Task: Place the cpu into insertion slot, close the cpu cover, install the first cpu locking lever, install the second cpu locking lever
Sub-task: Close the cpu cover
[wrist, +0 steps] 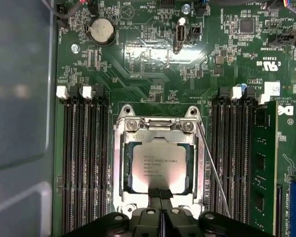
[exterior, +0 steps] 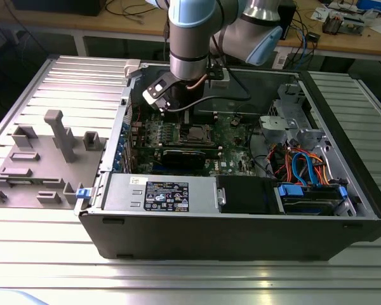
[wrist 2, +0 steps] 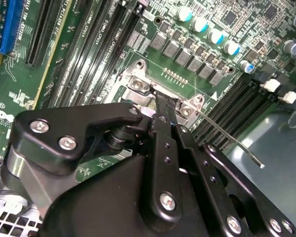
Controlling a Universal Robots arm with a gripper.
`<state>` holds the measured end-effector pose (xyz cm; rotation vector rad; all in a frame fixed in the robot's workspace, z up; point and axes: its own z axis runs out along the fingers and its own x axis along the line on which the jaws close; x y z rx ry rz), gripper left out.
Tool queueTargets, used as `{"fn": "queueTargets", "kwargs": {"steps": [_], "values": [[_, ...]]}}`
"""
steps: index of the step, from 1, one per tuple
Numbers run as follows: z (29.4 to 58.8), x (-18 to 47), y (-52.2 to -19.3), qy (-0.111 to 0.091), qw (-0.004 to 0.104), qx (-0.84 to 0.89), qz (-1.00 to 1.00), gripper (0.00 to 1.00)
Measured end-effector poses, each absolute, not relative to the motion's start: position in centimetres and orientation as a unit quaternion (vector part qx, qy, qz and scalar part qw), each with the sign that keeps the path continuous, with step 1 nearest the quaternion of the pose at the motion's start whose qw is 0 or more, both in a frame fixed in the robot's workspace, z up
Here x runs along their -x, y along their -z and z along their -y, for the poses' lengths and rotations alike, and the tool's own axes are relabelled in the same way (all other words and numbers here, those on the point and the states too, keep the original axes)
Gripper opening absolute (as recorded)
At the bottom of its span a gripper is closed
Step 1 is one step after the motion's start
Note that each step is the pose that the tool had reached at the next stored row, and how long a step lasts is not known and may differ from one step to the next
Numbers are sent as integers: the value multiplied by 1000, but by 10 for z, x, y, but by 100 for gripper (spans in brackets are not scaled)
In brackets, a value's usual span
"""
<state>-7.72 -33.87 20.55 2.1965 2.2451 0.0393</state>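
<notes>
The cpu (wrist: 158,165) is lying framed in the window of the cpu cover (wrist: 119,163) on the green motherboard (wrist: 148,79). The gripper (wrist: 160,195) is hovering at the cover's edge, its fingers pressing together and empty, with a thin wire lever (wrist: 214,173) slanting loose beside it.

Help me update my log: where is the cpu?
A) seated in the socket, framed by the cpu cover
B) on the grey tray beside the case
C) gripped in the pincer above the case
A: in the first wrist view the cpu lies inside the window of the cpu cover, pincer at its edge.
</notes>
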Motion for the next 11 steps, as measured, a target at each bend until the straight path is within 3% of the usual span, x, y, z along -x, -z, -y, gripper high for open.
{"fn": "queueTargets", "kwargs": {"steps": [11], "values": [[339, 74, -205, -11, 0, -699, -715, 11]]}}
